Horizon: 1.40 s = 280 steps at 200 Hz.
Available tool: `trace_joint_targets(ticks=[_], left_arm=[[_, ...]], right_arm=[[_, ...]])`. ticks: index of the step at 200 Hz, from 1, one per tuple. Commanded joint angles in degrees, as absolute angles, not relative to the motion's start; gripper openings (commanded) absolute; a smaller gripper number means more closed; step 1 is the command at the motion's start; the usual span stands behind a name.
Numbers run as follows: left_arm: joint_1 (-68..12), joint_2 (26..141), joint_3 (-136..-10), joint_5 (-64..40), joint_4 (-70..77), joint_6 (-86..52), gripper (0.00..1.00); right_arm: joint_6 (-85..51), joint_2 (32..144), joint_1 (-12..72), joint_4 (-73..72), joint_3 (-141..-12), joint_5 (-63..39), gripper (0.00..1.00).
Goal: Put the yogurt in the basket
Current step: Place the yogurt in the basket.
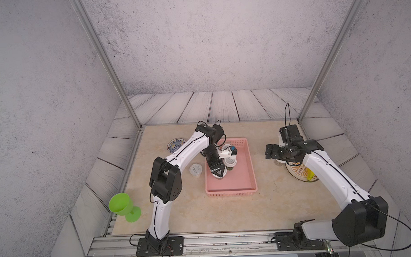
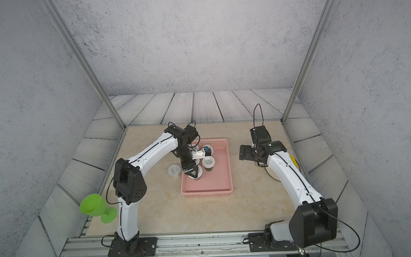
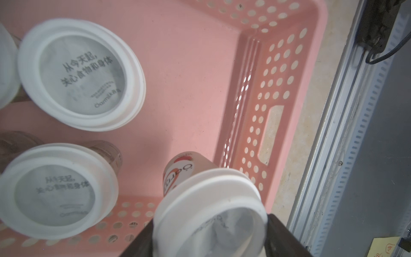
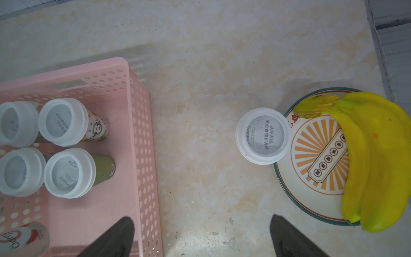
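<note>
Basket (image 1: 246,177): pink plastic rectangle, shallow, perforated walls w/ handle slot; sits mid-table, long axis running front to back in both top views.
Left gripper (image 1: 218,174): above basket at its left side, fingers clamped on held cup (image 3: 211,213) at the lid.
Right gripper (image 4: 200,235): fingers spread wide, nothing between them; hangs above bare table, between basket and plate.
Plate (image 4: 311,200): round, orange ray print, carries bananas (image 4: 378,160).
Cups in basket (image 4: 64,122): four in a 2×2 block, upright, white lids w/ grey print; sides beige or green.
Held cup: tilted, lid toward wrist cam, base toward basket floor; red-and-white label.
Table cup, left (image 1: 196,170): upright, just outside basket's left wall.
Table cup, right (image 4: 263,135): upright, at plate rim; contact w/ rim can't be told.
View diffs: right wrist view shows the 2×2 block and bananas plainly; top views have arms hiding most of them. Left wrist view alone shows the grip.
</note>
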<state>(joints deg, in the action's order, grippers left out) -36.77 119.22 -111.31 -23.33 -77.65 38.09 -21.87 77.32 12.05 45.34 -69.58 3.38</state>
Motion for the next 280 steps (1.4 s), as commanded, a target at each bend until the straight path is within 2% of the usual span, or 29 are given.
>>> trace_joint_targets(ticks=[1,184,246,280], left_arm=[[-36.9,121.3,-112.7,-21.3,-78.8,37.2,0.59],[-36.1,126.0,-108.1,-18.8,-74.0,40.5,0.58],[-35.8,126.1,-106.6,-17.8,-73.4,40.9,0.60],[-35.8,125.6,-106.1,-17.1,-73.2,40.9,0.66]], right_arm=[[-21.8,75.9,11.7,45.4,-68.7,4.1,1.00],[-21.7,76.4,11.6,44.9,-68.3,4.1,1.00],[-21.7,76.6,11.5,44.7,-68.2,4.1,1.00],[-21.8,76.6,11.4,44.7,-68.2,3.9,1.00]])
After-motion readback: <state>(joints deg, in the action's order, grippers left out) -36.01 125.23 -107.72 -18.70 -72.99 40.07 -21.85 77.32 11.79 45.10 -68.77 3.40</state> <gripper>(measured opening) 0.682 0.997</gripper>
